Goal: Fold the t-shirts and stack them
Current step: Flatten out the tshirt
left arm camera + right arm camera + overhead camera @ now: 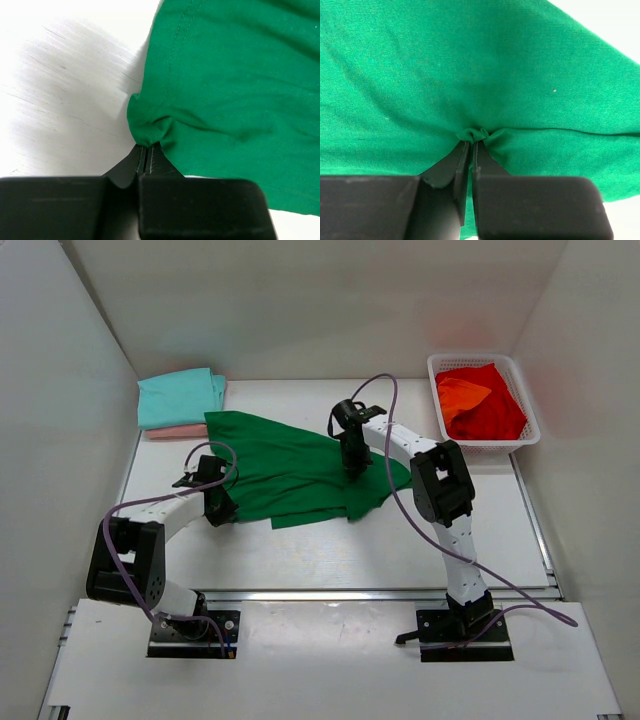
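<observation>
A dark green t-shirt (290,465) lies spread and partly folded across the middle of the table. My left gripper (218,508) is shut on a bunched corner of its hem at the shirt's left edge (147,132). My right gripper (352,468) is shut on a small pinch of the same green cloth (480,134) near the shirt's right side. A folded teal t-shirt (180,396) rests on a folded pale pink t-shirt (180,431) at the back left. Red (490,412) and orange (462,393) t-shirts lie crumpled in the basket.
A white plastic lattice basket (527,436) stands at the back right against the wall. White walls close in the table on the left, back and right. Bare white tabletop (330,550) lies between the green shirt and the arm bases.
</observation>
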You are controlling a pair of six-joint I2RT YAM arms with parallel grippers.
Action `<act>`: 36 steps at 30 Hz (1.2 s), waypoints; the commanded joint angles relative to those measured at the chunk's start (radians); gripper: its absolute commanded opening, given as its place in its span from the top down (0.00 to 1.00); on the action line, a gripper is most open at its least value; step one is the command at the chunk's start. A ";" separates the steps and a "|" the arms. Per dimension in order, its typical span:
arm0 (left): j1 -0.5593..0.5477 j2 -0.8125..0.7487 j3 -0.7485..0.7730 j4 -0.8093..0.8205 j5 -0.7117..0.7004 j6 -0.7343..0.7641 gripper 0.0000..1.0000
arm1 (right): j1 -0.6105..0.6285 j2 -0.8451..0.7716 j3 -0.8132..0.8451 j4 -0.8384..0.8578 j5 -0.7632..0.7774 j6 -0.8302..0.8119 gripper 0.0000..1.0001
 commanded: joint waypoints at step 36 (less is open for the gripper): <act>0.140 -0.147 1.166 -0.182 0.176 -0.008 1.00 | -0.544 -0.869 0.326 0.131 -0.492 -0.013 1.00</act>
